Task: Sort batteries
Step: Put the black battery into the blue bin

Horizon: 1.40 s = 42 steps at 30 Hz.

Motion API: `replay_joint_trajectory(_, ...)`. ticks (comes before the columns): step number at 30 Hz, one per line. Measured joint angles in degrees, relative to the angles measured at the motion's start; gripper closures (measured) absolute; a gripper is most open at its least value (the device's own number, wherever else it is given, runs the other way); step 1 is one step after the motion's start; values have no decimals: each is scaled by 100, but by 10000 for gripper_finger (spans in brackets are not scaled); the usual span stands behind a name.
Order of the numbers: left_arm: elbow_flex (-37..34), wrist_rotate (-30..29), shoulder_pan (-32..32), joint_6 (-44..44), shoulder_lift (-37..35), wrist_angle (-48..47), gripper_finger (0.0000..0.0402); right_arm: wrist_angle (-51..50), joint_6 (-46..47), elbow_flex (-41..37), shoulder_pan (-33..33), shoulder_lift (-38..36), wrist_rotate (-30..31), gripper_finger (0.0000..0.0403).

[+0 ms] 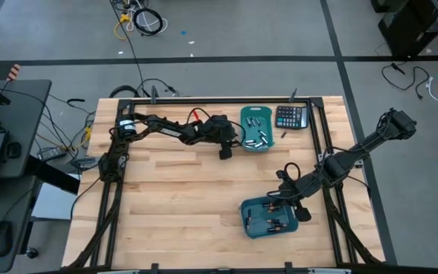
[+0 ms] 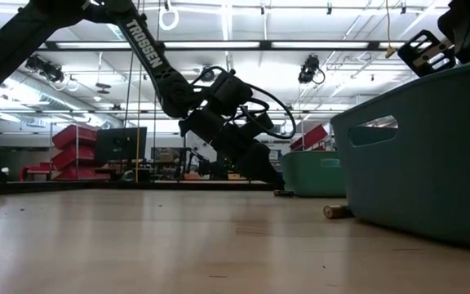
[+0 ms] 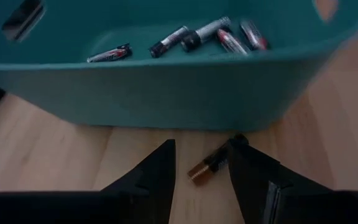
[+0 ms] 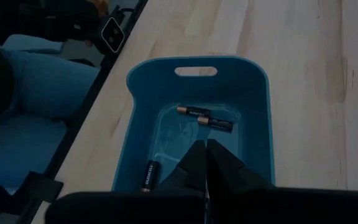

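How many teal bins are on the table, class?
2. One teal bin sits at the far edge beside the calculator, with the left gripper next to it. The other bin sits near the front, under the right gripper.

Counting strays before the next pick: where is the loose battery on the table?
In the left wrist view, the loose battery lies on the wooden table between the open left gripper's fingers, just outside the far teal bin.

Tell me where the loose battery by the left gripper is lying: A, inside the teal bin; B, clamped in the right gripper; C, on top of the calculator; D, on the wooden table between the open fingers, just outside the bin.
D: in the left wrist view the battery lies on the bare wood between the left gripper's open fingers, outside the teal bin's wall.
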Motion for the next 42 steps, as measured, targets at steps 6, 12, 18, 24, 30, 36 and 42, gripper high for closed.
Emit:
replay_joint_trajectory(6,296,-89,-13,-666,-9,-317,257,0,-4,0,0,0,0,402)
replay_joint_trajectory(12,392,-145,-32,-615,-7,-587,257,-15,-15,0,0,0,0,402)
replay_joint_trajectory(18,571,-46,-39,-209,-62,-1668,257,-49,-11,-2,-1,0,0,402)
replay_joint_trajectory(24,788,45,-39,469,-90,-2048,257,-84,-43,-2,-140,0,2,401)
replay_joint_trajectory(30,799,430,38,1020,4,-2174,257,-80,-48,-2,-232,0,4,401)
replay_joint_trajectory(36,805,464,94,972,-9,-1952,257,-92,-47,-2,-307,0,4,402)
replay_joint_trajectory(42,792,500,160,746,40,-1713,257,-105,-114,-2,-466,0,-4,402)
